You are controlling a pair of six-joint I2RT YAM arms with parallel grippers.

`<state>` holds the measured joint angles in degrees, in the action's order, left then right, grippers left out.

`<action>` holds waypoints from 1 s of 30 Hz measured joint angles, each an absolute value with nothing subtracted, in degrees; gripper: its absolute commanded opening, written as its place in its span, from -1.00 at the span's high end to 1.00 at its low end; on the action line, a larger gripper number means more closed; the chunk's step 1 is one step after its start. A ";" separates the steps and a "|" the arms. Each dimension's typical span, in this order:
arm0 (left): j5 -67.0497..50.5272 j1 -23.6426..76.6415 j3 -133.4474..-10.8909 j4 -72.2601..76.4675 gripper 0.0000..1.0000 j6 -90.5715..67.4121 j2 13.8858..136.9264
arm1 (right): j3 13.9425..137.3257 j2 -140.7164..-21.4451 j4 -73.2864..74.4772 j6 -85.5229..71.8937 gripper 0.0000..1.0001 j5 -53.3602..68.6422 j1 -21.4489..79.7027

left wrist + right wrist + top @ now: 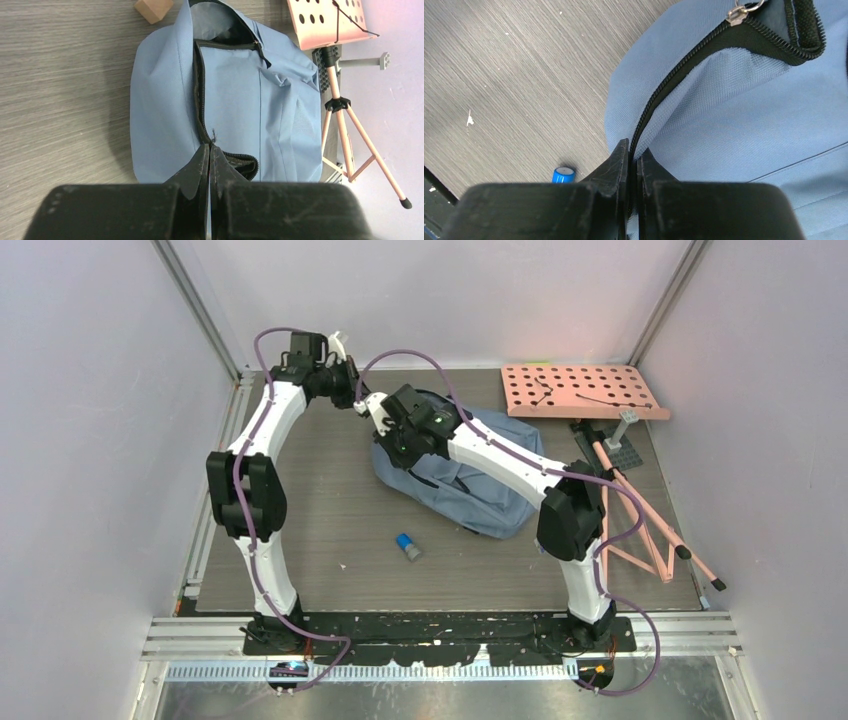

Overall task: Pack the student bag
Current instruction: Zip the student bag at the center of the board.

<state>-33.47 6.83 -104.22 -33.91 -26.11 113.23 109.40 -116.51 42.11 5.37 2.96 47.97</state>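
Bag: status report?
Left gripper shut at the zipper, hold unclear. Right gripper shut on bag edge. Zipper partly open. Blue cylinder loose, clear of bag.

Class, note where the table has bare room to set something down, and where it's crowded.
Bare: between the left arm and the student bag; the near strip around the blue cylinder. Crowded: the right edge by the music stand, the bag's far-left end.
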 measured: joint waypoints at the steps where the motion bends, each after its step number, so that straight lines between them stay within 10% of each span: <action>1: -32.97 6.81 -104.22 -33.91 1.00 -26.74 113.23 | 109.40 -116.51 42.06 5.76 0.99 2.55 48.36; 11: -31.48 6.72 -107.22 -32.80 1.00 -31.24 117.08 | 111.07 -116.40 42.06 7.46 0.97 0.95 49.43; 20: -30.44 5.82 -105.58 -26.15 1.00 -30.98 117.91 | 111.11 -114.56 43.99 5.76 -0.49 -4.43 51.66; 30: -32.27 3.90 -97.19 -19.90 1.00 -30.20 111.83 | 112.22 -106.19 43.62 -1.08 -0.81 -18.70 50.15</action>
<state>-32.27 3.90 -97.19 -19.90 -30.20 111.83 112.22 -106.19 43.62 -1.08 -18.70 50.15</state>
